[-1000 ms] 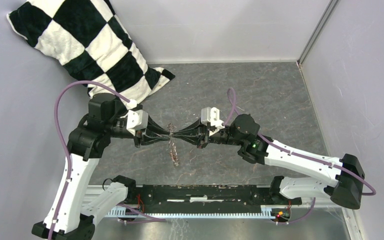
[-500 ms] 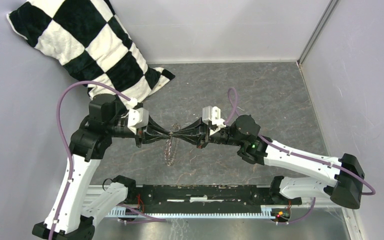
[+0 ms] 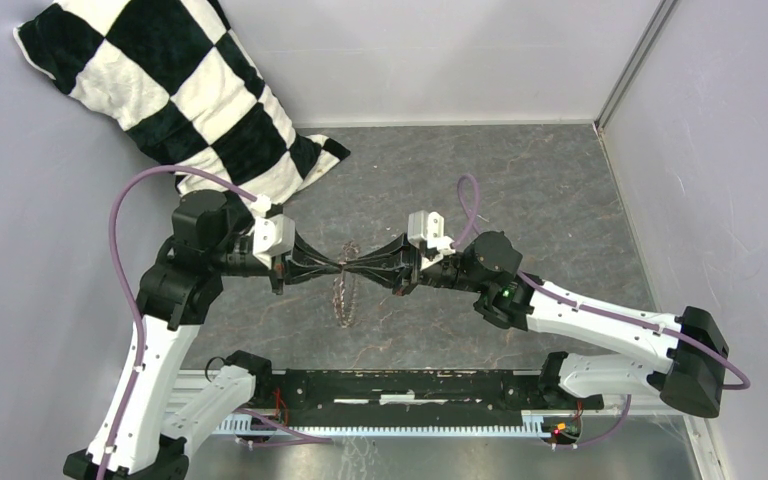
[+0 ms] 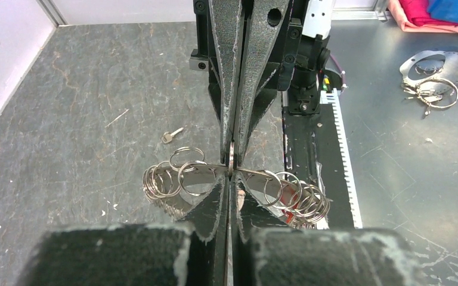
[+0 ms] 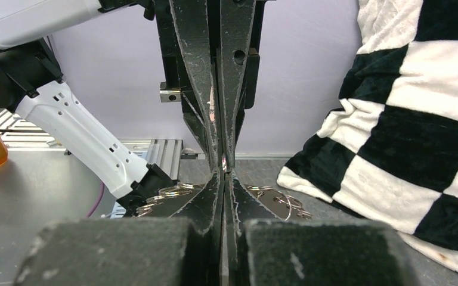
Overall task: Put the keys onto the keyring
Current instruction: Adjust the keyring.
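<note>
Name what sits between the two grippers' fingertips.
One ring of the keyring, pinched by the left gripper and right gripper tip to tip; the left wrist view shows it.

Note the checkered pillow point(image 3: 170, 95), beyond and left of your left gripper point(image 3: 341, 268), partly on the grey worktop point(image 3: 520, 190).

middle of the keyring point(image 4: 176, 176) tucked behind the fingers point(image 4: 210, 205), key point(image 4: 172, 135) too tiny for detail, pillow point(image 5: 417, 119) cropped at the edge
</note>
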Robot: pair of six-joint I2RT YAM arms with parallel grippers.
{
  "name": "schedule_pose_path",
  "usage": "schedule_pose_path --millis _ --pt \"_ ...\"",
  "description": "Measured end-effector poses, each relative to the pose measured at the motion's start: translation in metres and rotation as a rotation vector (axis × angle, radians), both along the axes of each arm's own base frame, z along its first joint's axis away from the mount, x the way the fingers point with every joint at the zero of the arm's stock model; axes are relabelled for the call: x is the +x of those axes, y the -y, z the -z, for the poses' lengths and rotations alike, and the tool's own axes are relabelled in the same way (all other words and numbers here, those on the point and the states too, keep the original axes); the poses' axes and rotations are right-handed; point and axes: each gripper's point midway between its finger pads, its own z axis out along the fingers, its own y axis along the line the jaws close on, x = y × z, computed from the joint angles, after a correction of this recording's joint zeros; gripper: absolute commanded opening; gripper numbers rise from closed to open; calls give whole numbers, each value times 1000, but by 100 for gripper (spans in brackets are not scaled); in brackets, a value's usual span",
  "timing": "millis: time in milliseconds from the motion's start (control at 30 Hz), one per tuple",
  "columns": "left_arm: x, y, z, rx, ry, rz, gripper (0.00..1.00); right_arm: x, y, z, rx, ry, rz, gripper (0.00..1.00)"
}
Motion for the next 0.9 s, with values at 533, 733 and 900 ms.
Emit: schedule_pose_path --millis 533,733,900 --pt "-1 -1 6 9 -13 -4 2 -1 5 12 -42 -16 8 56" --pt "-7 -5 14 40 94 30 2 9 40 6 -88 -7 91 59" --pt "-15 -9 20 69 238 75 2 37 76 7 -119 -57 250 63"
